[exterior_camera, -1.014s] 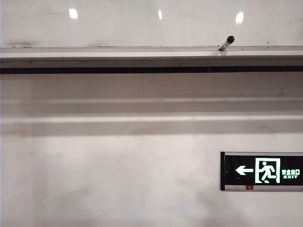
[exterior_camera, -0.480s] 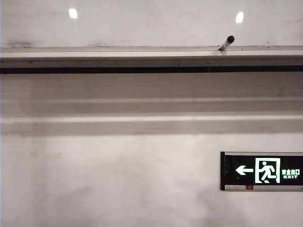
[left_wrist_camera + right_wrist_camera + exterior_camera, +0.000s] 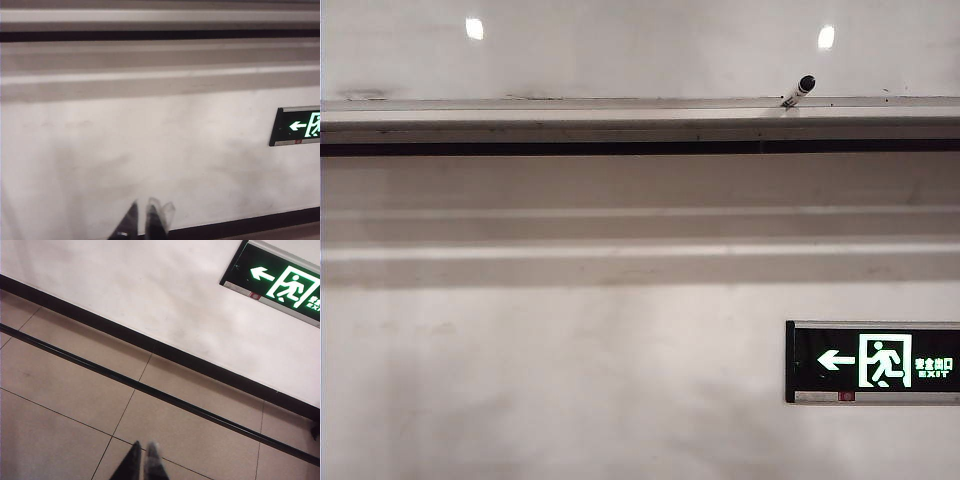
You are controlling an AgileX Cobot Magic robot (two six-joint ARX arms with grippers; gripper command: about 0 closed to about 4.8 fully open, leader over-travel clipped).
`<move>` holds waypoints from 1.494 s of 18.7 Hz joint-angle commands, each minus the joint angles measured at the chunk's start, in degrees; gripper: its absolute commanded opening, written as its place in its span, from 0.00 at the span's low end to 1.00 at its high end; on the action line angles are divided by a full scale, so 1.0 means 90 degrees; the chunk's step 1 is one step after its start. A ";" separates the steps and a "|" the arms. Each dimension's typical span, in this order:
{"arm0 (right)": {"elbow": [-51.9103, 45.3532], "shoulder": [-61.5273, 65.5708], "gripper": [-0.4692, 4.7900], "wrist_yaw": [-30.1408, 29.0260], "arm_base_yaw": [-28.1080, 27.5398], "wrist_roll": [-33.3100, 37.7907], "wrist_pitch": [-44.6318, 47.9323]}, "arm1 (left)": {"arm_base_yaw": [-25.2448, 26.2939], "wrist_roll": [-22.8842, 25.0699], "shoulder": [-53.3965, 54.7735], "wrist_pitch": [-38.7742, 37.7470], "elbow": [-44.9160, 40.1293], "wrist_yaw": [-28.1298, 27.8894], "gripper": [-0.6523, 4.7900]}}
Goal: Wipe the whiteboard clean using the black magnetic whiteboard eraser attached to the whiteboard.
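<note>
The whiteboard (image 3: 640, 50) is the glossy white panel along the top of the exterior view, with two light glares and faint smudges. Its long grey ledge (image 3: 570, 105) runs below it. The black magnetic eraser is out of view in every frame. Neither gripper shows in the exterior view. My left gripper (image 3: 143, 206) is shut and empty, pointing at the matte white wall under the board. My right gripper (image 3: 144, 445) is shut and empty too, hanging over the tan floor tiles (image 3: 65, 390), far from the board.
A black-capped marker (image 3: 799, 90) leans on the ledge at the right. A green exit sign (image 3: 873, 361) hangs low on the wall, also seen as the exit sign (image 3: 298, 125) and the exit sign (image 3: 280, 280). A black baseboard (image 3: 125, 335) meets the floor.
A third small glare at the board's top middle has vanished. Board, ledge, marker and sign have not moved.
</note>
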 commanded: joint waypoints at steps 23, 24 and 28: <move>-0.1637 -0.2688 0.13 -0.0010 -0.2465 0.0051 0.2613 | 0.0000 0.0010 -0.0002 0.0080 0.0005 0.0034 0.17; -0.1637 -0.2688 0.13 -0.0010 -0.2465 0.0051 0.2620 | 0.0000 0.0010 -0.0005 0.0080 0.0005 0.0036 0.17; -0.1637 -0.2688 0.13 -0.0010 -0.2465 0.0051 0.2616 | 0.0000 0.0010 -0.0002 0.0080 0.0005 0.0034 0.17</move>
